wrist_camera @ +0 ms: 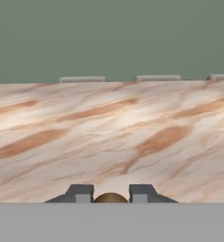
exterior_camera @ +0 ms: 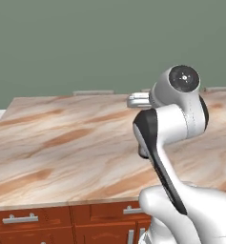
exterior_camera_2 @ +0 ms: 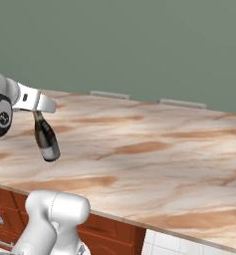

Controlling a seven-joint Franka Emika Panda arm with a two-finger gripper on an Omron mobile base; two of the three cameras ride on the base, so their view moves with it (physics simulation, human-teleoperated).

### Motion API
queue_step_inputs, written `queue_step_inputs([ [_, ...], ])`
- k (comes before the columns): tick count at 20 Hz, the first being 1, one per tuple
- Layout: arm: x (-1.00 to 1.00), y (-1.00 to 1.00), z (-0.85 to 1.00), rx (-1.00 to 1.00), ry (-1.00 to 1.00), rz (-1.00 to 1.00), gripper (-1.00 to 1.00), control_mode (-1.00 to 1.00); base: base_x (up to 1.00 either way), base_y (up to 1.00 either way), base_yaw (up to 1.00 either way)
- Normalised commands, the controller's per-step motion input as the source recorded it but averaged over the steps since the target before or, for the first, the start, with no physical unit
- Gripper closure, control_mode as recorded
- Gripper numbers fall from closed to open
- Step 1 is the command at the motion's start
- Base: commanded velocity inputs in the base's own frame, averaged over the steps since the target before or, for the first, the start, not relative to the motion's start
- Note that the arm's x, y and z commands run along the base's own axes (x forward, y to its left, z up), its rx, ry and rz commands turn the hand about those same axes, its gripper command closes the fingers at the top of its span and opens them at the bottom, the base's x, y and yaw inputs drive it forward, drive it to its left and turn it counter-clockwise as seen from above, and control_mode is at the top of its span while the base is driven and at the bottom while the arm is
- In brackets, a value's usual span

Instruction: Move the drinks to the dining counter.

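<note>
My gripper [exterior_camera_2: 38, 113] was clenched on the gold-foil neck of the dark wine bottle [exterior_camera_2: 46, 137], whose rounded gold top [wrist_camera: 110, 197] sat wedged between my two dark finger tips [wrist_camera: 80, 193] in the hand view. The bottle hung tilted from my grasp above the dining counter [exterior_camera_2: 154, 149], its base clear of the veined marble top, over the part near the counter's front edge with the reddish-brown drawers [exterior_camera: 28, 219] below.

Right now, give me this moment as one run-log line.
gripper: jaws shut on wine bottle neck | bottle: hanging tilted above dining counter, not set down | next: probably lower it
</note>
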Motion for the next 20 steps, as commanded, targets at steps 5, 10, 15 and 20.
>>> queue_step_inputs([
  [5,0.38,-0.03,-0.10,0.00,0.00,0.15,1.00,-1.00,0.00,0.00,0.00],
  [10,0.38,0.00,-0.26,0.00,0.00,0.19,1.00,-1.00,0.00,0.00,0.00],
  [15,0.41,0.00,-0.39,0.00,0.00,0.16,1.00,-1.00,0.00,0.00,0.00],
  [20,0.42,0.00,-0.42,0.00,0.00,0.06,1.00,-1.00,0.00,0.00,0.00],
])
